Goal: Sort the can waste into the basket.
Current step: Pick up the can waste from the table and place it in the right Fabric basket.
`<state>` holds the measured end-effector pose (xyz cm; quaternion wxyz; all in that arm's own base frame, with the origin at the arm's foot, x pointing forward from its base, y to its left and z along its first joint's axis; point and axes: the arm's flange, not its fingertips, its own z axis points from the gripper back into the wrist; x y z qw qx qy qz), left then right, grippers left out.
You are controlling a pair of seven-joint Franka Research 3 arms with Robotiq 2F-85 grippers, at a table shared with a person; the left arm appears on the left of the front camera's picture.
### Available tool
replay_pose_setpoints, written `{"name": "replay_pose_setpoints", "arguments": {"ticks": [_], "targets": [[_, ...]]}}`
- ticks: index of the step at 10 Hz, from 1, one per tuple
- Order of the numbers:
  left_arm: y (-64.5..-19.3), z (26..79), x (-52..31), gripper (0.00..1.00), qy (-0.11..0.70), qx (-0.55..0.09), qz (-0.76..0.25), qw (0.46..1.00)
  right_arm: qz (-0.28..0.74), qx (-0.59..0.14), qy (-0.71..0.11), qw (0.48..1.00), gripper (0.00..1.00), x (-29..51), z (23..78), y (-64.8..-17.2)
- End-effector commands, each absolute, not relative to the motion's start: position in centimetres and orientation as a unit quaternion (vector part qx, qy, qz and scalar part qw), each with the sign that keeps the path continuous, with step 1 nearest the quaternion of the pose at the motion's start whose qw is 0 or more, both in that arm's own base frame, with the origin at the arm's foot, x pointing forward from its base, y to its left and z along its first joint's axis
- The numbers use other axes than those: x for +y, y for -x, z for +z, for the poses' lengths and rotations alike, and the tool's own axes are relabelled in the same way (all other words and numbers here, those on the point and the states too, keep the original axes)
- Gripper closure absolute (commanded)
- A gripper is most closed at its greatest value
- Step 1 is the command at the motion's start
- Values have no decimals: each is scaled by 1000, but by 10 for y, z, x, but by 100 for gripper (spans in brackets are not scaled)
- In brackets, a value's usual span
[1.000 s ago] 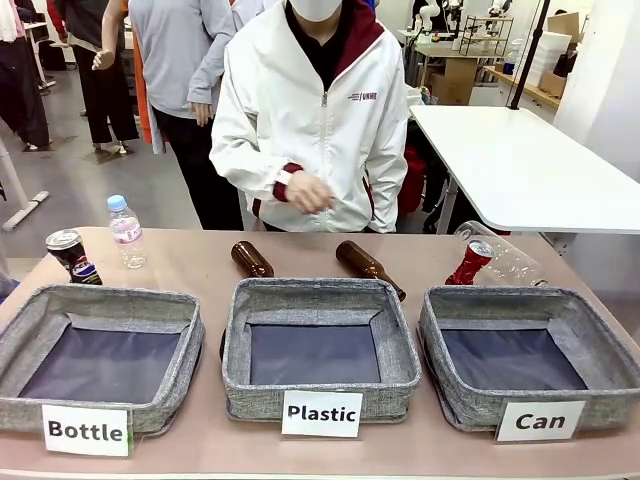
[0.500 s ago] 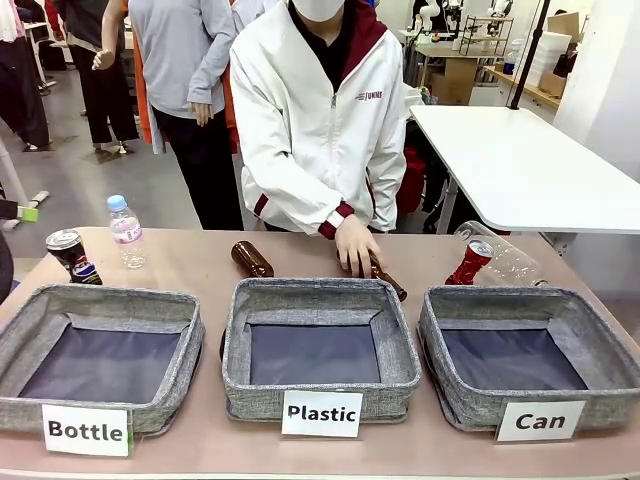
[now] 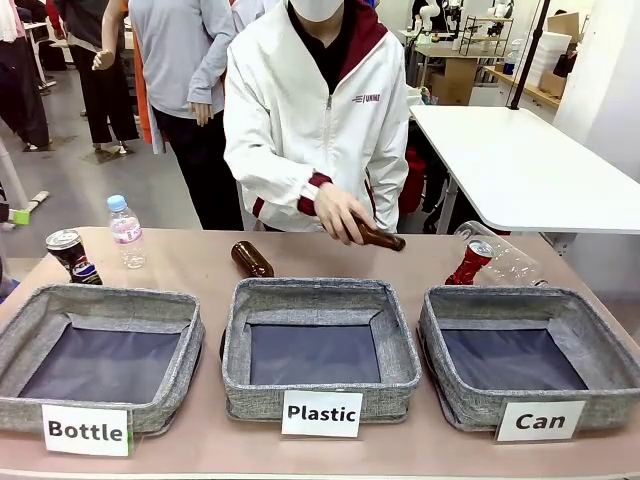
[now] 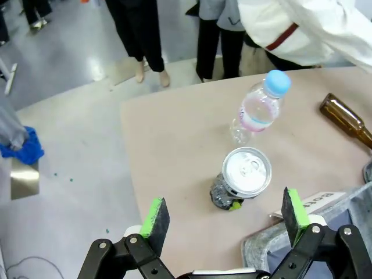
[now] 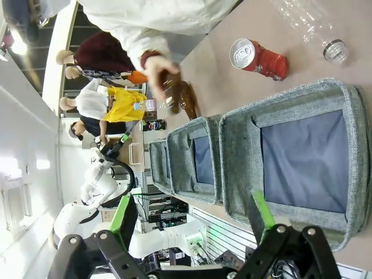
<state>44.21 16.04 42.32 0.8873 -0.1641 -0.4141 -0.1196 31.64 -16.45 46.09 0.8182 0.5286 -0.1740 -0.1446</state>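
- Left end effector: fingers wide apart, nothing held, above the dark can.
- Dark can stands upright at the surface's left edge, behind the Bottle basket, near a water bottle.
- Right end effector: fingers apart, empty, by the Can basket.
- Red can stands just behind that basket, near a clear bottle.
- Person's hand holds a brown bottle off the surface.
- Second brown bottle lies behind the Plastic basket.

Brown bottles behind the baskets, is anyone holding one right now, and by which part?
Yes: the person's hand grips one brown bottle by one end, held clear of the table; the other bottle lies untouched.
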Motion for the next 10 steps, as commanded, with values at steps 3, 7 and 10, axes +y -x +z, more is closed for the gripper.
{"name": "replay_pose_setpoints", "arguments": {"ticks": [3, 7, 10], "targets": [[-490, 406, 193, 0, 350, -382, -293, 804, -136, -185, -536, 812, 0, -165, 462, -319], [-480, 381, 236, 0, 393, -438, -291, 754, -136, -185, -536, 812, 0, -165, 462, -319], [-437, 400, 336, 0, 419, -434, -288, 744, -136, -185, -536, 812, 0, -165, 462, -319]]}}
